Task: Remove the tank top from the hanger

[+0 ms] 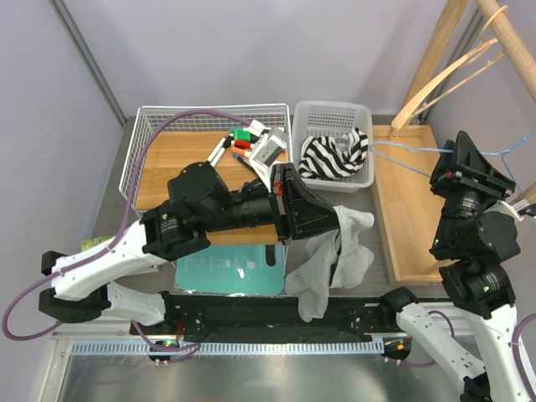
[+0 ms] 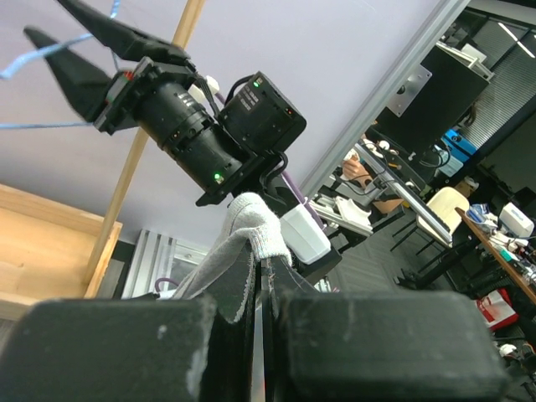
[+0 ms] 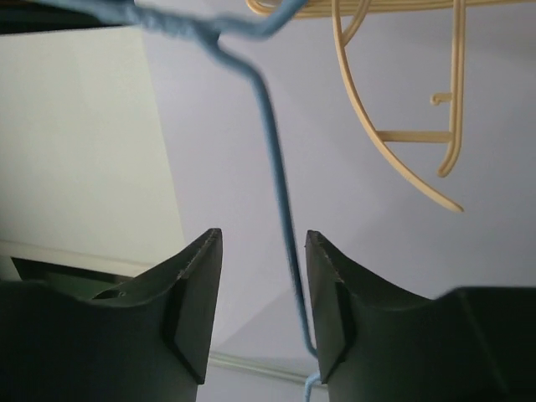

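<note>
Clenching my left gripper [image 2: 261,293] on a fold suits this limp, light pale-grey fabric tank top [image 1: 331,264]; my right gripper [image 3: 260,260] gapes around the thin blue wire hanger [image 3: 276,167].

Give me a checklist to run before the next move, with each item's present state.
1. Grip: left gripper shut on the tank top, cloth pinched between its fingers: ok.
2. Separation: tank top hangs apart from the blue hanger in the top view: ok.
3. Hold on the wire: right gripper has its jaws apart, with the wire running between them unclamped: ok.
4. Wire clear of the right gripper's fingers: it runs close to one finger, contact cannot be judged: cannot tell.
5. Hanger hooked on the wooden rack: hook not visible: cannot tell.
</note>
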You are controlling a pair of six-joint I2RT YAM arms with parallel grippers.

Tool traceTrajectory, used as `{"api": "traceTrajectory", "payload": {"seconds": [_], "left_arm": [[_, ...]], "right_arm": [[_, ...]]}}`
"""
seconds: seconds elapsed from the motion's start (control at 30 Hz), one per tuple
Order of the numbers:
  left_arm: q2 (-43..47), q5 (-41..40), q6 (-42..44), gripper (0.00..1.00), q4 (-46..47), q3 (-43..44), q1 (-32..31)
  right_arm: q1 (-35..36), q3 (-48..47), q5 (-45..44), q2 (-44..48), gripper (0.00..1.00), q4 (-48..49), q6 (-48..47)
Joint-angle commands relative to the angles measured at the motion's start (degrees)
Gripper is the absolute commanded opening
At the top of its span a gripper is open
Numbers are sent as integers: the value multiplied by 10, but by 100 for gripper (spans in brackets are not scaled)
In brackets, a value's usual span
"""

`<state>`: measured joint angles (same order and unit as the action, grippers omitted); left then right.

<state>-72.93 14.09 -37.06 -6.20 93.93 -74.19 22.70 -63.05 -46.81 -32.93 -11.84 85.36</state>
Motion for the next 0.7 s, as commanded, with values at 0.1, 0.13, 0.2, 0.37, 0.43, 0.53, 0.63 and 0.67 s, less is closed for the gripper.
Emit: {"api": "traceTrajectory", "payload": {"seconds": [0.1,0.13,0.2,0.37,0.43,0.53,0.63,0.67], "left_arm": [[-3,2,6,0,30,24,-4],[-5,1,7,0,30,25,-4],[-8,0,8,0,30,27,-4],[-19,0,11,0,28,39,-4],[-22,-4,15,0,20,46,-5],[-28,-11,23,0,9,64,-4],[-33,-16,31,0,0,88,-4],[-38,-17,34,0,-3,95,-5]], "right_arm": [[2,16,103,53,68,-49,-92],[2,13,116,59,69,-59,-113],[2,2,152,68,73,-89,-129],[2,-38,256,81,85,-162,-213],[2,-47,322,85,89,-196,-242],[2,-55,424,96,96,-229,-321],[2,-52,547,110,100,-250,-414],[2,-50,583,117,100,-255,-433]]}}
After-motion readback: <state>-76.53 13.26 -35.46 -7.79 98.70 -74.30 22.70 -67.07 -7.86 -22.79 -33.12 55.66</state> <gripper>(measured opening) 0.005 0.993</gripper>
